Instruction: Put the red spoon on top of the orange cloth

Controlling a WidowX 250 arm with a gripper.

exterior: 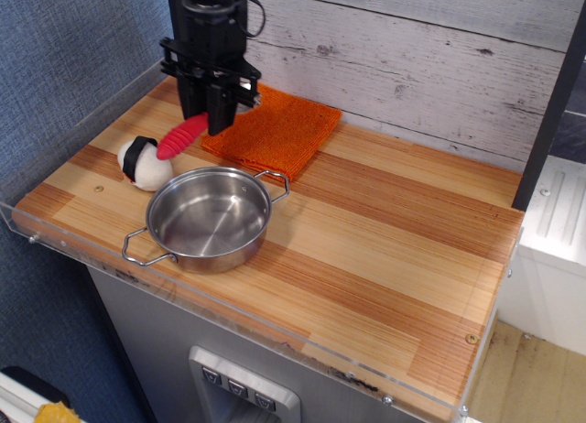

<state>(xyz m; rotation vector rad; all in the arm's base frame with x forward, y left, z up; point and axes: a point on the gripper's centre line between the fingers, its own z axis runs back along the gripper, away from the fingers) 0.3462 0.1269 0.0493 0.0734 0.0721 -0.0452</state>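
A: Where's the red spoon (182, 136)?

B: Upper left of the frame, clamped in the gripper (211, 123) by its bowl end. The ribbed handle slants down-left, clear of the wooden counter (385, 249).

A: Over the orange cloth (279, 132)?

B: No. It hangs past the cloth's left edge, toward the rice-ball toy (144, 162) and behind the steel pot (209, 218).

A: So what's left?

B: I'd say carry it right over the cloth, lower it, then let go.
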